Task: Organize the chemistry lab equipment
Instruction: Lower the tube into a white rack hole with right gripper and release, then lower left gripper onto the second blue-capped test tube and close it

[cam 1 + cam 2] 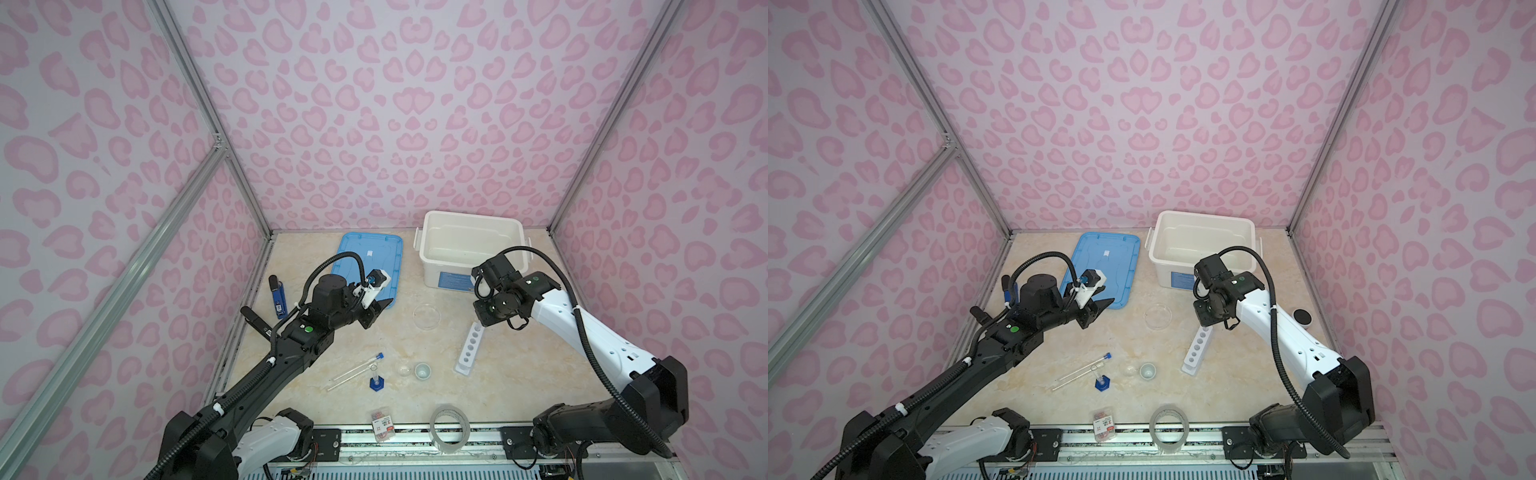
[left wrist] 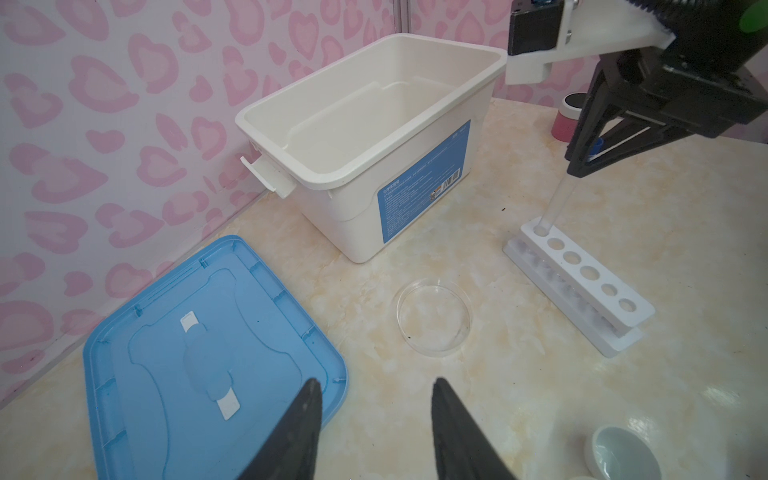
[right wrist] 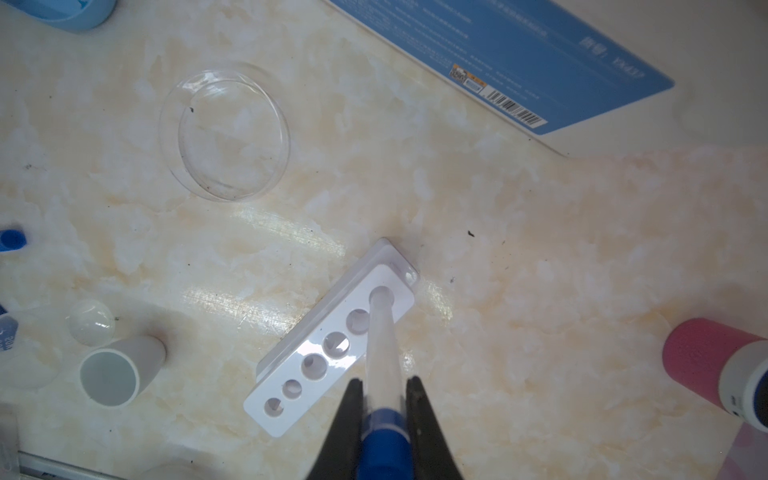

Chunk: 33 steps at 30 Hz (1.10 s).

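— The marble table (image 1: 519, 374) is carrying the rack (image 1: 469, 349) right of centre in both top views. Why is the right gripper (image 3: 384, 380) pinching that test tube (image 3: 382, 332)?
— It's probably lining the slightly tilted tube up with the end hole. The left gripper (image 2: 376, 381) is hovering spread and empty, left of centre.

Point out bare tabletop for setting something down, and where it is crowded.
Bare: between the white rack, the tape roll and the right arm; also between the petri dish and the white cup. Crowded: test tubes, cylinder, glass dish and that cup sit close together.
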Available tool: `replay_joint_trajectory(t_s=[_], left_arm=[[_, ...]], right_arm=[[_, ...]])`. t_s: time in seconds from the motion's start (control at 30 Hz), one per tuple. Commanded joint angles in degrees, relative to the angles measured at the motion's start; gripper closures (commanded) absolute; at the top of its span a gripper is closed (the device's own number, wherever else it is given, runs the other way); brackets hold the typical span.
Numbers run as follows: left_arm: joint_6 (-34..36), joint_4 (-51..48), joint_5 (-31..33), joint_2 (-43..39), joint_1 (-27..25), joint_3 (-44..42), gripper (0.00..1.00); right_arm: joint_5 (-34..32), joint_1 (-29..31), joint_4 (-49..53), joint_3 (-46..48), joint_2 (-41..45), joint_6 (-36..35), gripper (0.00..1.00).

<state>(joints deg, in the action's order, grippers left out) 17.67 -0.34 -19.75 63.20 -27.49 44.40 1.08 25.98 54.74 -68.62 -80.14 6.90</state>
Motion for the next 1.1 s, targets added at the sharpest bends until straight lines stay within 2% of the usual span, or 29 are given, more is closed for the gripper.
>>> replay_joint_trajectory(t_s=[0.0,0.1,0.27,0.37,0.5,0.77,1.07], left_arm=[[0.17,-0.06,-0.73,0.12,0.06,0.78,0.54],[0.39,-0.42,-0.64,0.11,0.06,0.73,0.54],[1.43,-2.19,-0.72,-0.09,1.00,-0.01,0.50],[0.63,-4.57,-1.69,-0.18,1.21,0.16,0.49],[0.96,-8.72,0.07,-1.35,1.92,-0.92,0.49],[4.65,-20.44,5.06,-6.57,3.01,-4.03,0.48],[10.59,-34.55,10.92,-7.23,3.05,-4.66,0.48]], right_arm=[[-0.70,0.04,-0.29,0.36,-0.68,0.13,0.83],[-0.74,-0.05,-0.25,0.42,-0.76,0.14,0.80],[-0.63,0.04,0.43,-0.24,0.06,0.06,0.67],[-1.16,0.03,1.38,-0.98,0.74,-0.76,0.63],[-1.58,-0.01,2.86,-3.30,1.32,-1.77,0.58],[-1.52,-0.65,0.27,-6.37,3.69,-3.78,0.55],[8.29,-1.65,-9.87,-4.64,5.20,-5.05,0.54]])
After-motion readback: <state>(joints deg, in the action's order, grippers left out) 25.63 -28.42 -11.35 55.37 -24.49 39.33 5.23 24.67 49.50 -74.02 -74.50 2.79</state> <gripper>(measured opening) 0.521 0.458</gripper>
